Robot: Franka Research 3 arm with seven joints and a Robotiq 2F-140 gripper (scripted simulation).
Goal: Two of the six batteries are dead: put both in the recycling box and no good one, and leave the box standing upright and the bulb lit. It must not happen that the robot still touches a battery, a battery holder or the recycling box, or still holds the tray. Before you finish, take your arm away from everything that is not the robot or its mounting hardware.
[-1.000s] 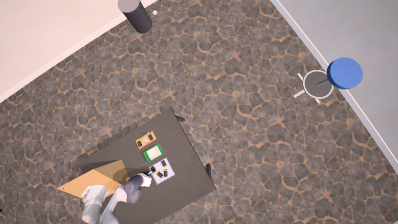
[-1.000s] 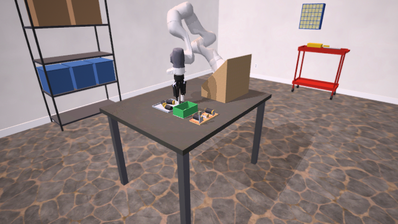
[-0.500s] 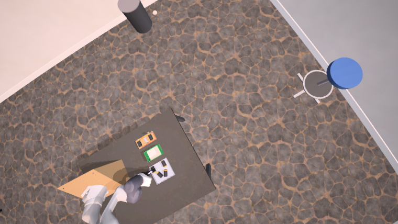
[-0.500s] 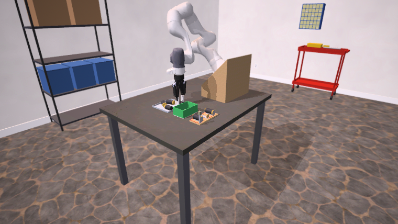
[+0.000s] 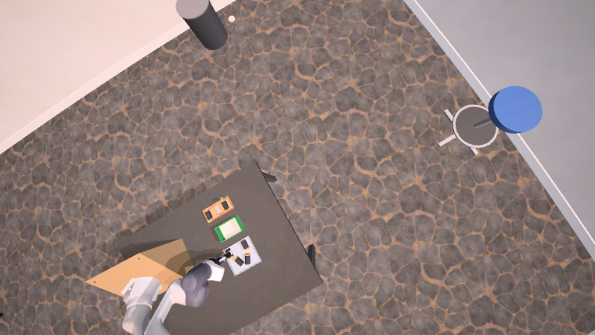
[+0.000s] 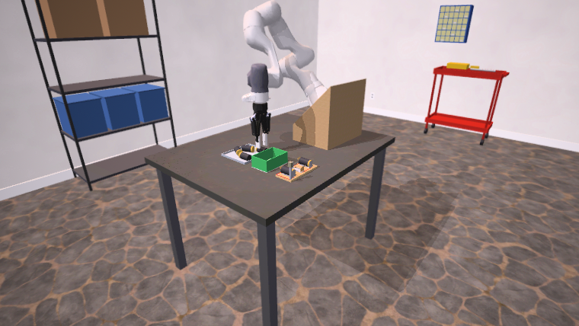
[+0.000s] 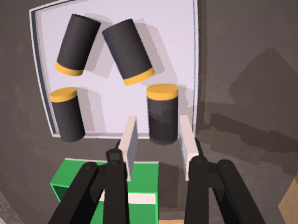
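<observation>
Battery point(image 6: 262, 148) point(image 7: 163, 117) lies at the near right of the tray point(image 5: 255, 252) point(image 6: 232, 155) point(image 7: 107, 112) in my wrist view, between the partly open, unclosed fingers of my gripper point(image 5: 224, 258) point(image 6: 261, 145) point(image 7: 158, 127), so off-centre closing could shove or roll it.
</observation>
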